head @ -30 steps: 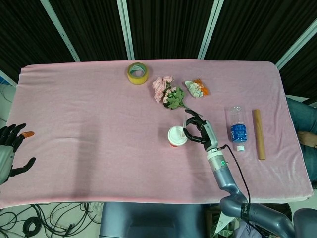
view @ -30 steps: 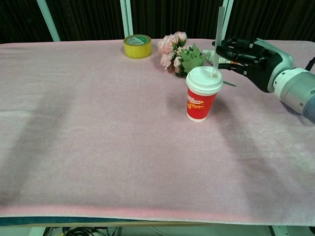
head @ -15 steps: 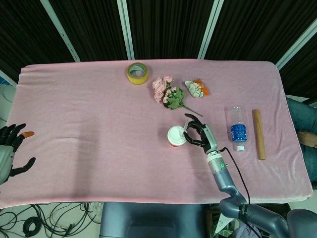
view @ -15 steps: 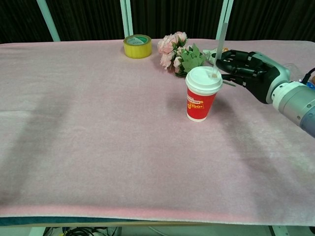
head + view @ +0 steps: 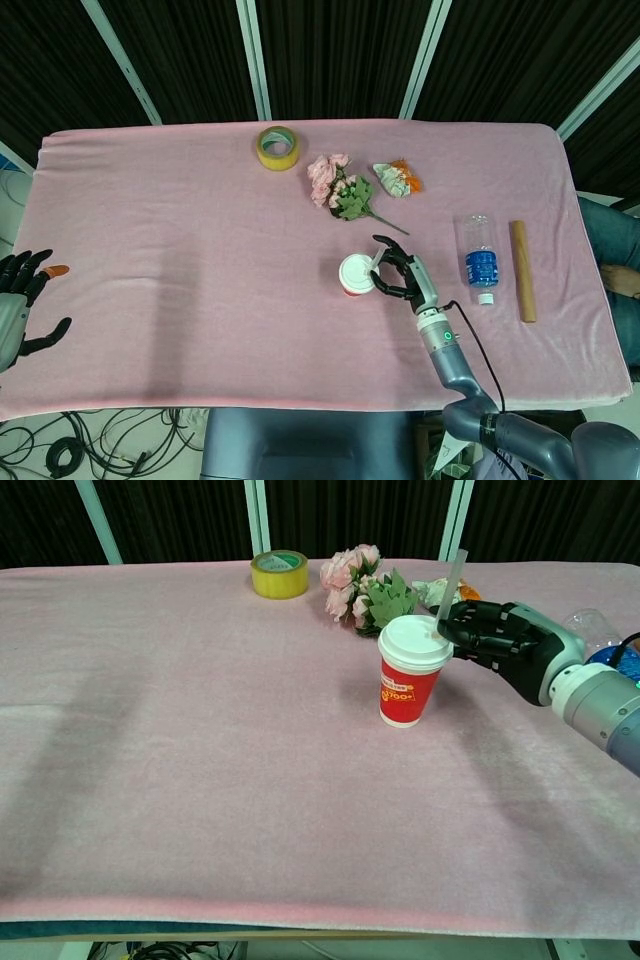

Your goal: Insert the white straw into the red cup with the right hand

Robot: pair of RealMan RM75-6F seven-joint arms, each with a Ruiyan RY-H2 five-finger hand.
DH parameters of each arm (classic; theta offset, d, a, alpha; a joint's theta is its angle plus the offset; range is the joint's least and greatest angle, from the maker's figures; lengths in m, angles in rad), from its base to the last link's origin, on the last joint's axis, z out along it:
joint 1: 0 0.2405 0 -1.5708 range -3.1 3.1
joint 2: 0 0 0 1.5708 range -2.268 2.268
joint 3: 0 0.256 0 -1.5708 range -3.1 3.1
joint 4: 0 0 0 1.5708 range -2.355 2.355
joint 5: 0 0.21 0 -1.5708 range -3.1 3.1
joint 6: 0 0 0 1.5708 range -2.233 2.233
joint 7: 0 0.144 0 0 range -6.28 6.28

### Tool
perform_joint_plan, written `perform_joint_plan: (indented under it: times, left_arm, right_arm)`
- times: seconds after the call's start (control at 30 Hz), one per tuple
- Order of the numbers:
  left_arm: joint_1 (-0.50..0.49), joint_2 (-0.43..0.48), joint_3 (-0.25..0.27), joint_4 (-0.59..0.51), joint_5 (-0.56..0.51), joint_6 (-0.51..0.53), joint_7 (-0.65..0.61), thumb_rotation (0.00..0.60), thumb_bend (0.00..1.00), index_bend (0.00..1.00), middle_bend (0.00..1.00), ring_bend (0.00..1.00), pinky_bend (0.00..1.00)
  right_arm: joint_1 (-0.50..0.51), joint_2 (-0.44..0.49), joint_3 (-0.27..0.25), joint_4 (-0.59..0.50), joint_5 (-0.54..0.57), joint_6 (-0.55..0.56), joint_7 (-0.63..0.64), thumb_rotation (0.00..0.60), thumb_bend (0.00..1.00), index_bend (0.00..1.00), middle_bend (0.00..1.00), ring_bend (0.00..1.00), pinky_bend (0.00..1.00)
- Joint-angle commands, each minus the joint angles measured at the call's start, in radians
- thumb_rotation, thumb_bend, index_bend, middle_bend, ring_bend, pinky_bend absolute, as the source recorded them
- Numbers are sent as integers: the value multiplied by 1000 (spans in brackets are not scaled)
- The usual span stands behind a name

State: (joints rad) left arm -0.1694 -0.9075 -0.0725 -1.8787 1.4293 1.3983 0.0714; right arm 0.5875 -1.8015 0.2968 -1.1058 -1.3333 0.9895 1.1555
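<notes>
The red cup [image 5: 409, 692] with a white lid [image 5: 356, 271] stands upright on the pink cloth, right of centre. The white straw [image 5: 454, 582] pokes through the lid near its right edge and leans slightly to the right. Only its upper part shows above the lid. My right hand [image 5: 497, 640] [image 5: 401, 279] is just right of the cup at lid height and pinches the straw close to the lid. My left hand [image 5: 20, 298] is held above the table's far left edge, fingers apart, holding nothing.
A yellow tape roll [image 5: 278, 147] lies at the back. Pink flowers [image 5: 335, 186] and a crumpled wrapper [image 5: 397, 179] lie behind the cup. A water bottle [image 5: 480, 258] and a wooden stick [image 5: 523, 270] lie to the right of my hand.
The straw has gone deeper into the cup, with less of it showing above the lid. My right hand has come down with it toward the lid's edge. The left hand has not moved.
</notes>
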Motion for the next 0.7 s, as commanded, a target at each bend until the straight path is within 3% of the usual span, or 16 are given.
perform_joint_plan:
  times: [0.03,0.3,0.47,0.7]
  left_arm:
    - [0,0,1,0,1,-1,1,600,267,240,78,0,0]
    - [0,-1,0,0,-1,1,2,600,268,239,78,0,0]
    - [0,0,0,0,-2,0,2,600,268,239,78,0,0]
    - [0,1,-1,-1,-3,1,3,600,268,239,78,0,0]
  right_arm:
    - [-1,-1,-5,4,-5,0,5,600,372,653,135,30,197]
    - [1,1,-12,8,-20,0,24,600,372,629,135,31,197]
    - [5,10,-20,7,-34,-2,32,600,357,342,126,31,197]
    - [13,45,-36,-14,-50,-25,32,600,328,158,100,18,197]
